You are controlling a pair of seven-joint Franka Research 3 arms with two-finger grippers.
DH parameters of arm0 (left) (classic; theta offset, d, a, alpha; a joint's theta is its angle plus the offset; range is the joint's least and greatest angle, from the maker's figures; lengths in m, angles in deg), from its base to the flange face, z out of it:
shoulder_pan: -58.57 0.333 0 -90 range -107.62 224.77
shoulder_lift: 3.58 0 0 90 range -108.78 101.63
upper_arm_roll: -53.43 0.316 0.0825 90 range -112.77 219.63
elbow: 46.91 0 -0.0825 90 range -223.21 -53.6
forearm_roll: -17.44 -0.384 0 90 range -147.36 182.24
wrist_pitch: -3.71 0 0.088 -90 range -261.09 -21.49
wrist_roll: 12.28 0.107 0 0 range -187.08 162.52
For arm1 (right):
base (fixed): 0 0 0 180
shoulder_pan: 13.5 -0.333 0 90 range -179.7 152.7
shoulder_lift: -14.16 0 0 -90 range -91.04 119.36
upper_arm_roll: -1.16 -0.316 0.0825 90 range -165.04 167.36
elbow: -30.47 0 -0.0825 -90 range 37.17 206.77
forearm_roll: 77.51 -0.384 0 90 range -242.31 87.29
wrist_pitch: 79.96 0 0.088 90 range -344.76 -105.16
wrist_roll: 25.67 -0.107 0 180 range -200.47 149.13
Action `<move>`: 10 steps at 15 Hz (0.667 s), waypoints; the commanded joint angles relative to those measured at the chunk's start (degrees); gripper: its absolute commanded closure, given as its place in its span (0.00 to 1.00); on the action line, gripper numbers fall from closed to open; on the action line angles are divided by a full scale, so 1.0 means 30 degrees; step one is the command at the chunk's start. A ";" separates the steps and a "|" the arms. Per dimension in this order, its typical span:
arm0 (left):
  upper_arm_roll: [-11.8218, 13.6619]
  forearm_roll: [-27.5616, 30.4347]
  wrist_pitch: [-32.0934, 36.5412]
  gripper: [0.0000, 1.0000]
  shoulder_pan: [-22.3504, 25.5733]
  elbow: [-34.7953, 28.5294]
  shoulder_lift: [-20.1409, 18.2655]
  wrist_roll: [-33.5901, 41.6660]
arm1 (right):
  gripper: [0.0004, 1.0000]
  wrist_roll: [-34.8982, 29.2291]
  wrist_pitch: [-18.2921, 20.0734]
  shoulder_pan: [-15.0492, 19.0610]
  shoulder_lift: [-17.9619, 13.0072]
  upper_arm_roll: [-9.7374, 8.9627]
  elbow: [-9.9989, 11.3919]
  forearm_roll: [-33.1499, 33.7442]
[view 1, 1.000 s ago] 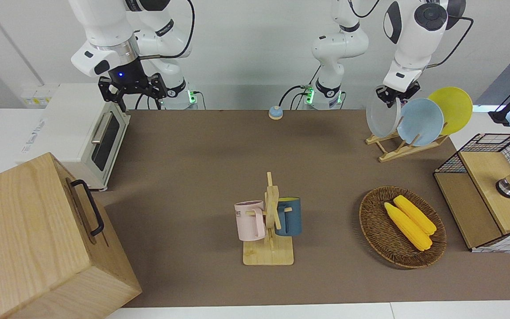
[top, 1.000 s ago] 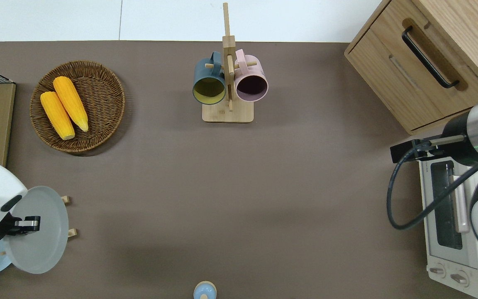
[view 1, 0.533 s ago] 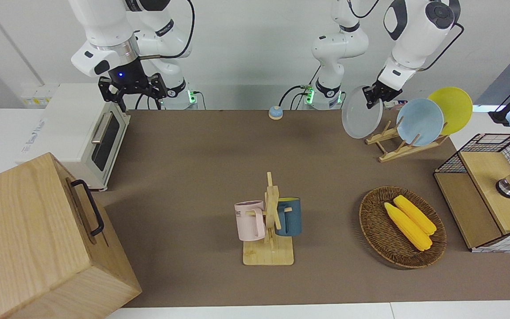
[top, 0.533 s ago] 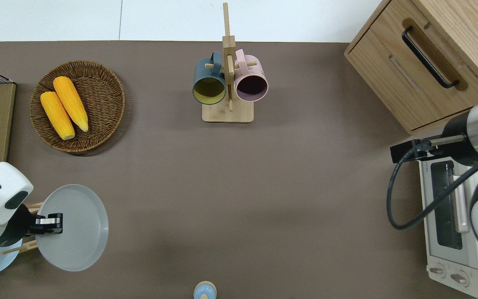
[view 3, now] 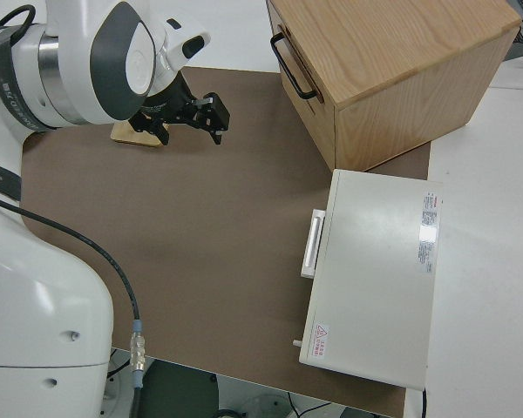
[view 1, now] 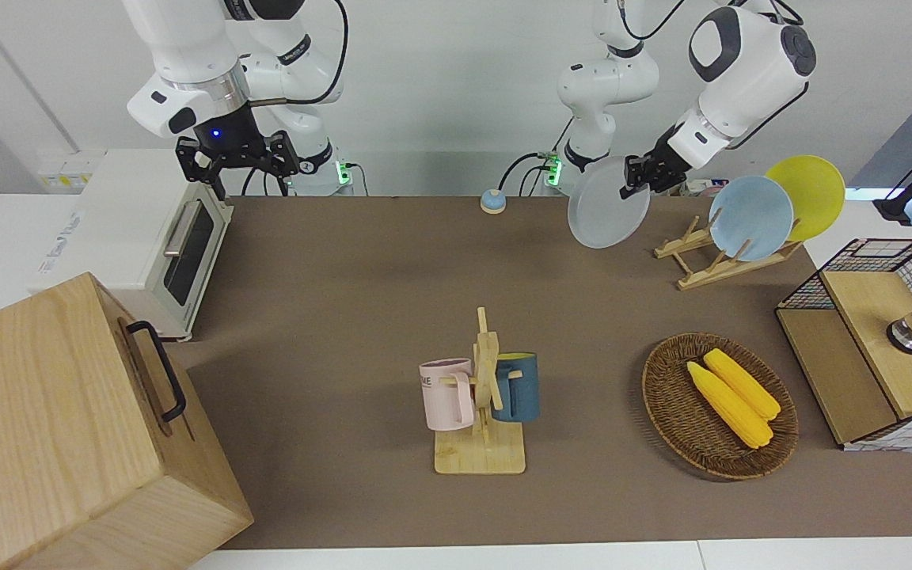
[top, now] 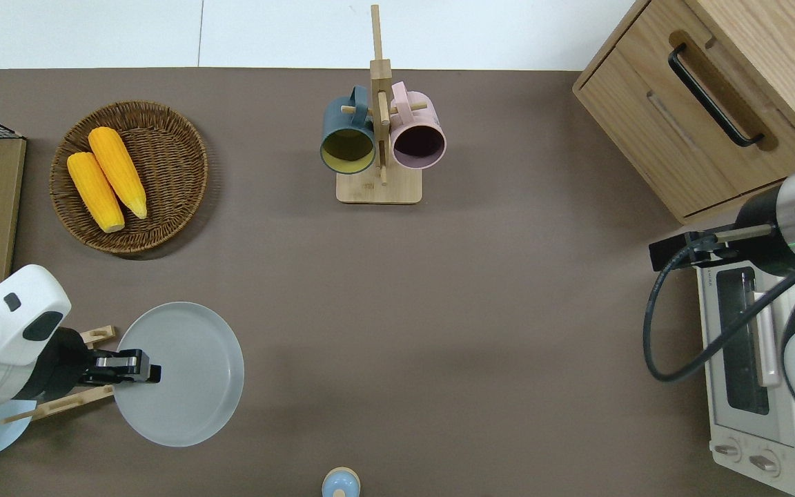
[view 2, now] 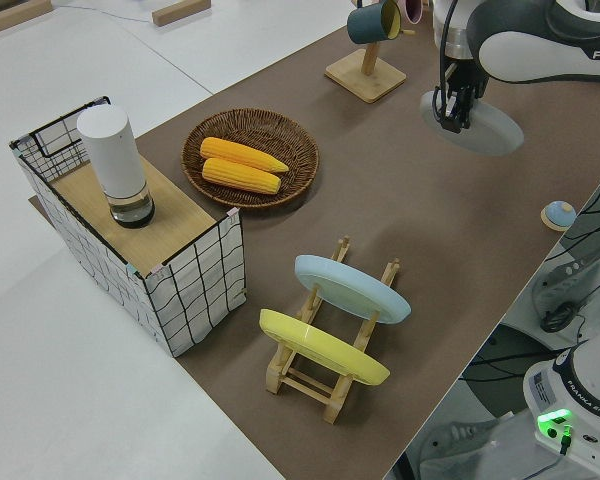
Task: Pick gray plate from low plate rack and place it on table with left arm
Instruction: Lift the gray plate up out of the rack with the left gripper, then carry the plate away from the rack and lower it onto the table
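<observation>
Left gripper (top: 136, 366) clamps my gray plate (top: 180, 373) by the rim, clear of the low plate rack (view 1: 713, 257); I've yet to set it on the table (top: 439, 310).

Front view faces you from across table (view 1: 361, 261), whole mat visible. Overhead looks straight down, same mat. Left side view looks diagonally along table, low plate rack (view 2: 325, 365) closest. Right side view sits above right arm.

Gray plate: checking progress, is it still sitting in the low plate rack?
No, the left pincer holds the gray plate over bare table, beside the low plate rack.
</observation>
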 commanded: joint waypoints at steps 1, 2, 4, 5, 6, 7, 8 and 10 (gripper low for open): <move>0.0063 0.0937 -0.0529 1.00 0.0298 -0.0418 0.0725 0.1880 | 0.02 -0.0245 0.0274 0.0356 -0.0022 -0.0335 -0.0173 0.0029; 0.0063 0.0966 -0.0732 1.00 0.0269 -0.0680 0.0785 0.2172 | 0.02 -0.0245 0.0274 0.0356 -0.0051 -0.0335 -0.0173 0.0029; 0.0063 0.1024 -0.1347 1.00 0.0327 -0.1266 0.0844 0.3487 | 0.02 -0.0245 0.0274 0.0356 -0.0022 -0.0335 -0.0173 0.0029; 0.0092 0.1228 -0.1437 1.00 0.0414 -0.1413 0.1047 0.4074 | 0.02 -0.0245 0.0274 0.0356 -0.0051 -0.0335 -0.0173 0.0029; 0.0179 0.1259 -0.1554 1.00 0.0676 -0.1444 0.1426 0.4544 | 0.02 -0.0245 0.0274 0.0385 -0.0051 -0.0335 -0.0173 0.0029; 0.0209 0.1259 -0.1642 1.00 0.0737 -0.1444 0.1778 0.5041 | 0.02 -0.0245 0.0274 0.0357 -0.0022 -0.0335 -0.0173 0.0029; 0.0239 0.1259 -0.1759 1.00 0.0911 -0.1531 0.2187 0.5713 | 0.02 -0.0245 0.0274 0.0356 -0.0022 -0.0335 -0.0173 0.0029; 0.0239 0.1259 -0.2314 1.00 0.1380 -0.1852 0.2687 0.6916 | 0.02 -0.0245 0.0274 0.0356 -0.0022 -0.0335 -0.0173 0.0029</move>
